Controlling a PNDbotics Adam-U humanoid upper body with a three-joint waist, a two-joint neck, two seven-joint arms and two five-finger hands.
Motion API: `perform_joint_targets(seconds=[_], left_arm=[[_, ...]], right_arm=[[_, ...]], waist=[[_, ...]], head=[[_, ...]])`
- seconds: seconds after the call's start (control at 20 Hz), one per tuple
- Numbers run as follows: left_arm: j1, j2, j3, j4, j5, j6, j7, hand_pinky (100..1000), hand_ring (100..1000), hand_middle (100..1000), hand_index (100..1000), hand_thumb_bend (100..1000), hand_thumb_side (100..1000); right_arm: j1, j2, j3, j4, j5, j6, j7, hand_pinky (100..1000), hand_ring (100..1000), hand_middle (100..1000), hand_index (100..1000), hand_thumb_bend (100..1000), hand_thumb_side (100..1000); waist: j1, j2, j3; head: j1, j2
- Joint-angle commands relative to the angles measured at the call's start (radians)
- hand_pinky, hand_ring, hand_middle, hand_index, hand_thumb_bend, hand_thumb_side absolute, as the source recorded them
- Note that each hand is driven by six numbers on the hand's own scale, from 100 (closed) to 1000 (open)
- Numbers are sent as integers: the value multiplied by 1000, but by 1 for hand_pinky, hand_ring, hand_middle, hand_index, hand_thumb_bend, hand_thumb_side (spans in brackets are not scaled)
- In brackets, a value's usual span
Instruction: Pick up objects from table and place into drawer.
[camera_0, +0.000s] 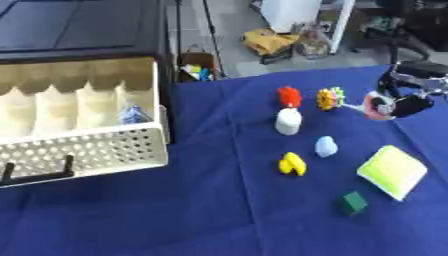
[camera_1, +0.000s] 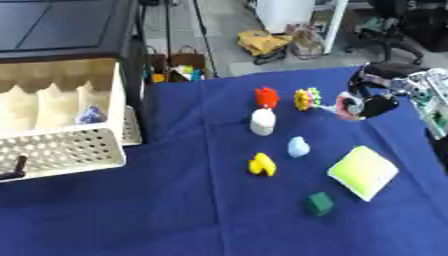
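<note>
On the blue table lie a red toy (camera_0: 289, 96), a yellow and green flower-like toy (camera_0: 330, 98), a white cylinder (camera_0: 288, 121), a pale blue piece (camera_0: 325, 146), a yellow piece (camera_0: 292, 164), a dark green cube (camera_0: 353, 202) and a yellow-green pad (camera_0: 393, 171). My right hand (camera_1: 381, 84) hangs over the table's far right, just right of the flower-like toy, with a pink-rimmed round thing (camera_1: 350, 106) at it. The cream drawer (camera_0: 96, 150) stands open at the left with a blue thing (camera_0: 133, 115) inside. My left hand does not show.
The drawer has a perforated front, a black handle (camera_0: 39, 172) and paper-like dividers. It sticks out of a dark cabinet (camera_0: 79, 27). Beyond the table's far edge are bags (camera_0: 267, 42) and a chair on the floor.
</note>
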Motion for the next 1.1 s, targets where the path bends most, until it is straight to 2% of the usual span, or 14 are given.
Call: perform_joint_targets(seconds=[0.05,0.3,0.5,0.7,1.0,1.1], left_arm=[[-7,30,6,-13,6,-1,4,601,780,698,885,444,1000],[-7,38,8,-13,13,1,5,603,781,699,886,442,1000],[-7,39,8,-13,15,1,4,603,781,699,886,442,1000],[-5,57,9,-13,27,4,7,613,784,703,887,438,1000],[-6,69,10,-13,42,8,6,619,785,705,887,433,1000],[-7,73,9,-13,49,11,5,621,786,706,887,431,1000]], right_arm=[[-28,-58,-18,-51,-40,6,-4,731,754,311,344,100,279],[-31,-74,-21,-131,-100,14,-6,732,755,308,342,100,294],[-28,-78,-20,-153,-118,28,4,732,755,308,342,100,294],[-77,-67,-8,-221,-164,10,-12,729,754,298,334,100,309],[-130,-40,18,-282,-242,40,22,727,754,298,336,100,314],[-165,-9,31,-297,-260,45,33,725,754,297,336,100,317]], waist=[[-5,-25,-2],[-13,-37,-6],[-13,-38,-6],[-31,-69,-6],[-46,-90,-2],[-53,-98,4]], head=[[4,2],[13,5],[14,6],[31,15],[42,26],[44,32]])
